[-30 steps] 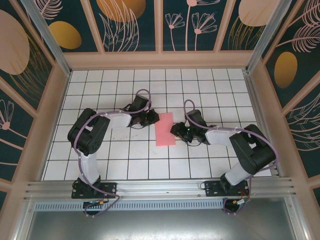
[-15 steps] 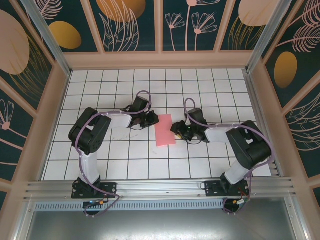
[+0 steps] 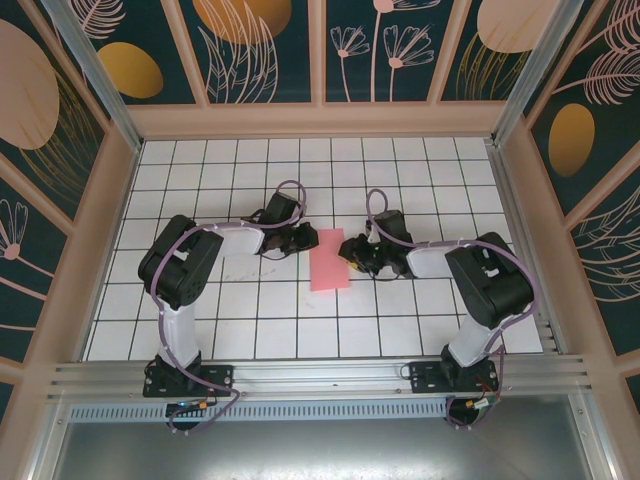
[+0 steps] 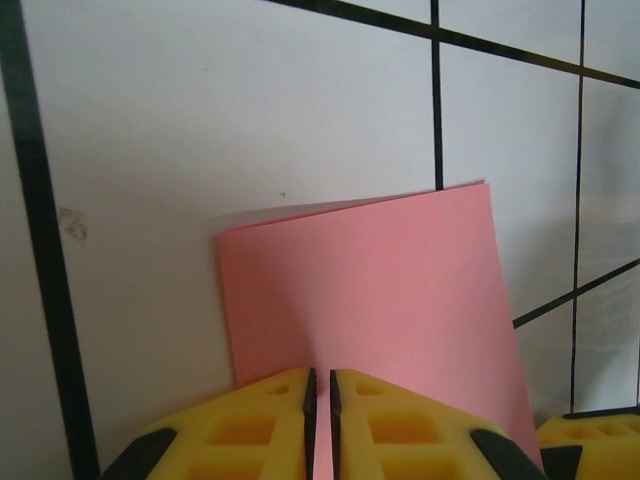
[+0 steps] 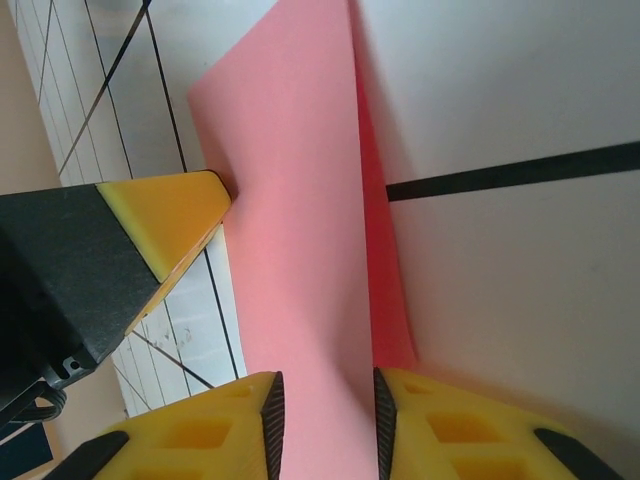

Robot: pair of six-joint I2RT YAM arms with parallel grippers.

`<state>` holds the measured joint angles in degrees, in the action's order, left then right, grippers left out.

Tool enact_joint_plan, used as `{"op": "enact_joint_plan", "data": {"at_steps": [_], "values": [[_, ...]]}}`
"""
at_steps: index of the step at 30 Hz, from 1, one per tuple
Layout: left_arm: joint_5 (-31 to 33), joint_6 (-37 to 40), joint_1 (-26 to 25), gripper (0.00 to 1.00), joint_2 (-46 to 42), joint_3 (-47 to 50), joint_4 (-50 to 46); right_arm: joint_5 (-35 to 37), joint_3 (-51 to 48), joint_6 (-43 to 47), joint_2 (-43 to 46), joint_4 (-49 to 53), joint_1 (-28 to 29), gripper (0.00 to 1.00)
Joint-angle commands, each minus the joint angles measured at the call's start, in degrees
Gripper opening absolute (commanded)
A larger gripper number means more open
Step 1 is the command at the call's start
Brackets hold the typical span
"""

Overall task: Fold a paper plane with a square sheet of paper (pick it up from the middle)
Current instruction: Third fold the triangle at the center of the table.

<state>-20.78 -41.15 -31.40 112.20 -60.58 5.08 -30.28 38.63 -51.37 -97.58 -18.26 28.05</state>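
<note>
My table (image 3: pixel 200 330) is white tile ruled by black grid lines (image 4: pixel 40 250) — one runs up the 9 o'clock side of my left wrist view, and just beside it sits a small pale scuff (image 4: pixel 72 222). In my right wrist view a single black line (image 5: pixel 510 172) crosses toward 3 o'clock. From above, a pale wooden frame (image 3: pixel 320 120) rims the tiles at 12, 9 and 3 o'clock. Behind it stand dark teal panels (image 3: pixel 410 50) with pale line-drawn flowers and leaves; gold ovals (image 3: pixel 130 70) show at 11, 12 and 2 o'clock. At 6 o'clock lies an aluminium rail (image 3: pixel 320 375) — below it a grey metal sheet (image 3: pixel 320 450).
</note>
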Motion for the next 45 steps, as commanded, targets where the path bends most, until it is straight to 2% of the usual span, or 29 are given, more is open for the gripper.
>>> {"op": "enact_joint_plan", "data": {"at_steps": [1, 9, 16, 20, 24, 28, 33, 38, 45], "values": [[-2.07, 4.12, 0.06, 0.17, 0.11, -1.74, -0.99, -2.37, 1.07, 0.79, -1.65, -2.65, -0.89, 0.29], [-2.58, 7.51, 0.07, 0.26, -7.16, -0.02, -1.69, -4.81, 0.02, -1.71, -2.61, -7.81, -0.83, 0.21], [-1.48, 7.58, -0.90, 0.35, -20.43, 11.08, 2.01, -4.83, -0.14, -2.62, -3.05, -7.84, -0.81, 0.13], [4.37, 10.94, -5.44, 0.41, -27.27, 16.52, 0.88, -4.87, 0.26, -3.84, -3.05, -7.49, -0.66, 0.10], [13.90, 14.44, -13.17, 0.46, -30.79, 19.17, -1.30, -4.55, 1.64, -4.12, -2.91, -5.15, -0.54, 0.10], [23.10, 17.71, -21.27, 0.49, -29.73, 18.48, -3.05, -4.31, 3.13, -4.00, -2.88, -2.74, -0.28, 0.10], [34.67, 22.73, -28.22, 0.58, -25.74, 15.66, -5.10, -3.73, 4.17, -3.38, -2.76, -0.70, -0.02, 0.10], [37.70, 26.92, -31.23, 0.66, -21.82, 12.83, -5.57, -3.91, 4.16, -3.45, -3.20, -0.68, 0.14, 0.10], [43.63, 29.72, -33.69, 0.64, -14.76, 7.04, -8.12, -3.73, 3.82, -3.04, -2.92, -0.05, 0.17, 0.10]]}}
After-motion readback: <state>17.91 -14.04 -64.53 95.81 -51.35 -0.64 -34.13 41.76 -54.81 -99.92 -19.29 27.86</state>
